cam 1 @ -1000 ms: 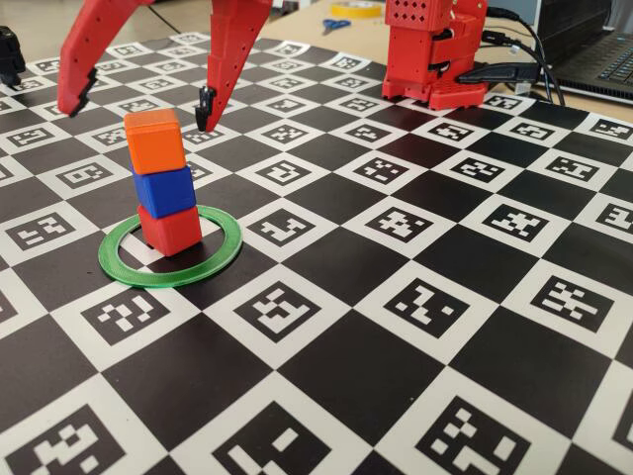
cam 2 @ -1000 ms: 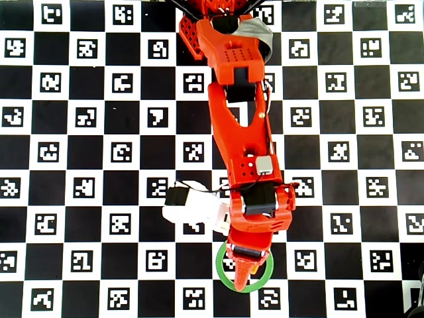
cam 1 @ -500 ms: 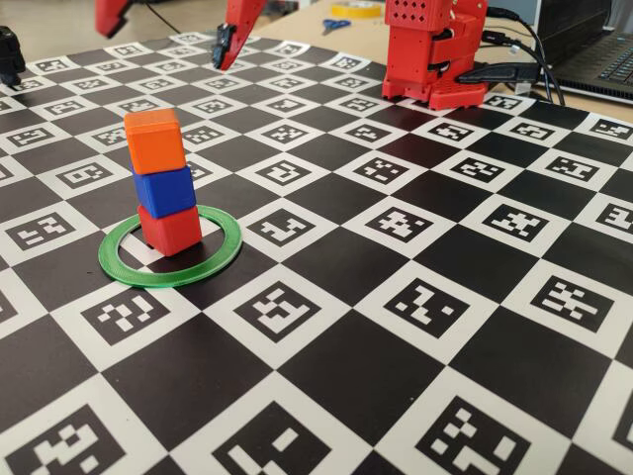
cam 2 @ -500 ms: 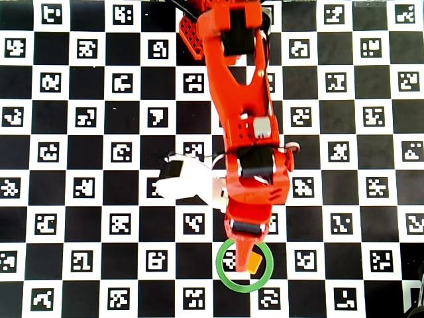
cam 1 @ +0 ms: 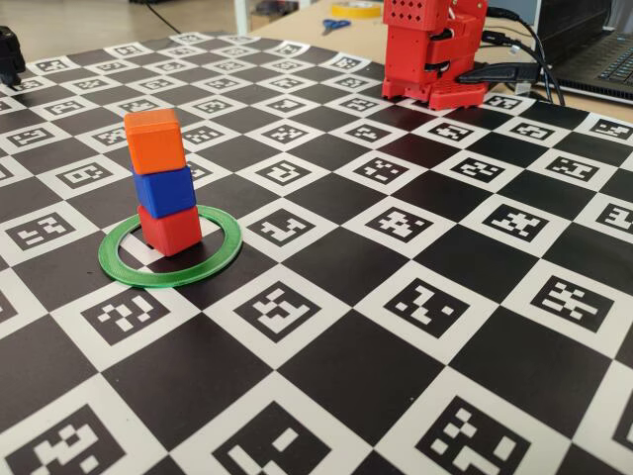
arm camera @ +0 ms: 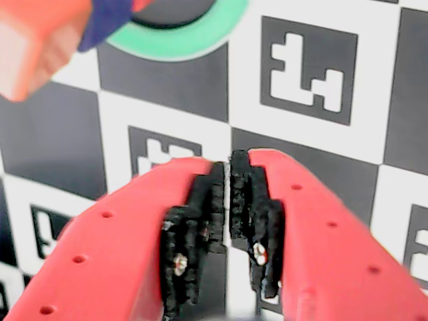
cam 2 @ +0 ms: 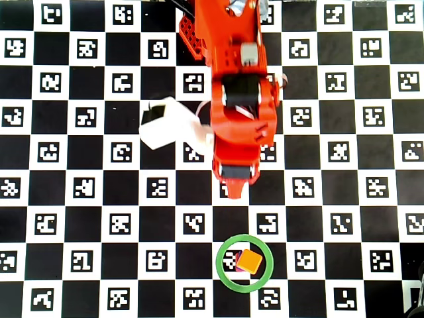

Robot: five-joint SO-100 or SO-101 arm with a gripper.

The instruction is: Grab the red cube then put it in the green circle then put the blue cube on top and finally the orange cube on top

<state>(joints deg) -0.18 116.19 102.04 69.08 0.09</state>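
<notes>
The orange cube (cam 1: pixel 153 141) tops a slightly crooked stack, with the blue cube (cam 1: pixel 164 190) under it and the red cube (cam 1: pixel 170 230) at the bottom, inside the green circle (cam 1: pixel 168 278). From overhead, the orange cube (cam 2: pixel 250 261) shows within the green circle (cam 2: pixel 219 264), with slivers of the cubes beneath it at its left. My gripper (cam 2: pixel 235 193) hangs about two squares behind the ring, shut and holding nothing. In the wrist view the gripper (arm camera: pixel 229 162) has its black pads together; the green circle (arm camera: pixel 187 41), a blurred orange cube (arm camera: pixel 30 43) and the blue cube (arm camera: pixel 107 17) lie at the top left. The gripper is out of the fixed view.
The red robot base (cam 1: pixel 435 49) stands at the back of the checkered marker mat (cam 1: pixel 396 297). A white camera block (cam 2: pixel 165 124) juts from the arm's left side. Scissors (cam 1: pixel 334 24) and a laptop (cam 1: pixel 603 54) lie beyond the mat.
The arm has lifted and pulled back from the stack toward its base, leaving the fixed view. The open jaws have shut. The three-cube stack has stayed put.
</notes>
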